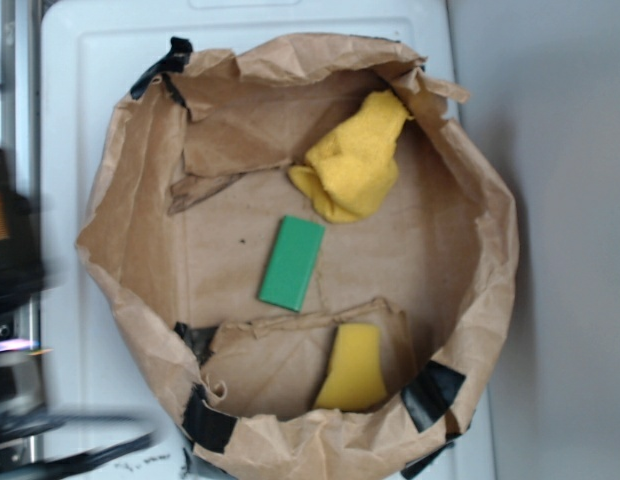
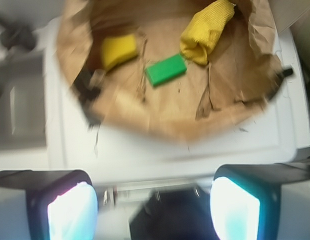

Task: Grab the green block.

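Note:
The green block (image 1: 292, 263) lies flat on the floor of a low brown paper bag (image 1: 130, 230), near its middle. In the wrist view the green block (image 2: 166, 70) sits far ahead, inside the paper bag (image 2: 145, 117). My gripper (image 2: 154, 207) hangs outside the bag, over the white surface, well short of the block. Its two fingers stand wide apart with nothing between them. In the exterior view only a dark blurred part of the arm shows at the left edge.
A yellow cloth (image 1: 356, 158) is bunched at the bag's back, just beyond the block. A yellow sponge (image 1: 353, 368) leans near the bag's front wall. The bag's crumpled walls rise all around. It rests on a white lid (image 1: 80, 60).

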`<state>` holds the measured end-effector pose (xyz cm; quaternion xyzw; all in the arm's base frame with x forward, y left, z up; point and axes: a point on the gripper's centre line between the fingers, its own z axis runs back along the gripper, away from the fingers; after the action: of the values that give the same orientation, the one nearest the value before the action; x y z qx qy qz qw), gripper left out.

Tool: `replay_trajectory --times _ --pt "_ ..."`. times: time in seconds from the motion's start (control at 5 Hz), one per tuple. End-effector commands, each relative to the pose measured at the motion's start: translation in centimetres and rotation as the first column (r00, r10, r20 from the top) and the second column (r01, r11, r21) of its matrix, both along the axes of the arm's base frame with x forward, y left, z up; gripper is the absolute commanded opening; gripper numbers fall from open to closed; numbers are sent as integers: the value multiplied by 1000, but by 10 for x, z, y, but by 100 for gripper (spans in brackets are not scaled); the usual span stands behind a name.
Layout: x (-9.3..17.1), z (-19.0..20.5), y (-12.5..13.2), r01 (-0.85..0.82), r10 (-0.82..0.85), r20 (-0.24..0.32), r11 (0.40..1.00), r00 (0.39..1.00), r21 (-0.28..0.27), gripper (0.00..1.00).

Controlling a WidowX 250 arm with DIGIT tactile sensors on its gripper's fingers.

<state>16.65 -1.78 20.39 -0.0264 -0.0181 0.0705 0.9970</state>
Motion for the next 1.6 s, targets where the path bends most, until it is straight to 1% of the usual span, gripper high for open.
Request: replay_trajectory --times 0.0,0.4,0.6,0.8,1.0,1.2,1.4 --pt "-3 -18 20 -225 231 93 972 969 -66 100" --pt "-3 -18 20 -225 231 93 972 969 -66 100" --pt "21 -33 28 -372 378 173 926 909 -68 100" --pt "58 -48 23 -543 548 183 836 816 -82 100" --pt "76 -66 25 -641 639 199 765 743 -66 100" --pt "96 -90 37 -698 693 165 715 701 -40 100" --pt "96 -90 37 -698 693 165 715 701 -40 100"
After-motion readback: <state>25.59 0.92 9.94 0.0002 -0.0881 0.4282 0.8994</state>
